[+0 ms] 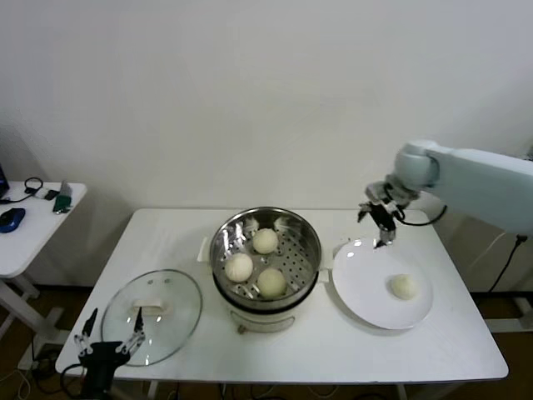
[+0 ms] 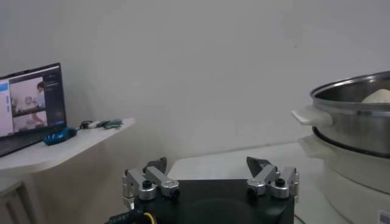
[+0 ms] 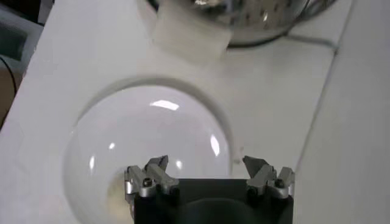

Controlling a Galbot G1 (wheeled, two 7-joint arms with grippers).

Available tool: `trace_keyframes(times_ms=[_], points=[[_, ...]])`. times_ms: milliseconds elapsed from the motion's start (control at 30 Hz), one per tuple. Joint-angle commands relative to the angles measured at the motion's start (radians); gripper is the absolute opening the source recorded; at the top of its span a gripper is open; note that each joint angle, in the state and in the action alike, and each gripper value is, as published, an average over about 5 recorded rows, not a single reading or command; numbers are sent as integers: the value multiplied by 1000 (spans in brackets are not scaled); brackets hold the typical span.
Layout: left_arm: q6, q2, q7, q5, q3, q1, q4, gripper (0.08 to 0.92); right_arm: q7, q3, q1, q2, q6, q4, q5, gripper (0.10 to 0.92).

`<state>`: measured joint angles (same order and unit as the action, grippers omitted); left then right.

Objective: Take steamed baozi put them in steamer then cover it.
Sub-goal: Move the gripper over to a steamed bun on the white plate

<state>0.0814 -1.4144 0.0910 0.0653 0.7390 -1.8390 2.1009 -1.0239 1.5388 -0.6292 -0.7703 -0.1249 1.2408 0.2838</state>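
The shiny steamer (image 1: 306,250) stands mid-table with three baozi (image 1: 265,241) on its perforated tray. A further baozi (image 1: 404,287) lies on the white plate (image 1: 366,292) to its right. The glass cover (image 1: 158,310) rests flat on the table at front left. My right gripper (image 1: 381,223) hovers open and empty over the plate's far edge; its wrist view looks down on the plate (image 3: 146,134) between open jaws (image 3: 206,165). My left gripper (image 1: 111,330) waits open at the front left corner by the cover, and from its jaws (image 2: 208,165) the steamer (image 2: 359,128) shows.
A small side table (image 1: 33,225) with a blue mouse and cables stands left of the main table. A laptop (image 2: 30,103) sits on it in the left wrist view. The steamer's white side handle (image 3: 189,36) points toward the plate.
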Motion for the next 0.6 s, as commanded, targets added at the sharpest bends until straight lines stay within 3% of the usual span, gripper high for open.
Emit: trace_keyframes(times_ms=[33, 600], points=[[2, -4, 0, -1, 3, -9, 2, 823, 27, -42, 207, 132, -103, -52, -92, 823], [1, -13, 2, -3, 12, -14, -2, 823, 32, -136, 359, 49, -75, -211, -101, 823]])
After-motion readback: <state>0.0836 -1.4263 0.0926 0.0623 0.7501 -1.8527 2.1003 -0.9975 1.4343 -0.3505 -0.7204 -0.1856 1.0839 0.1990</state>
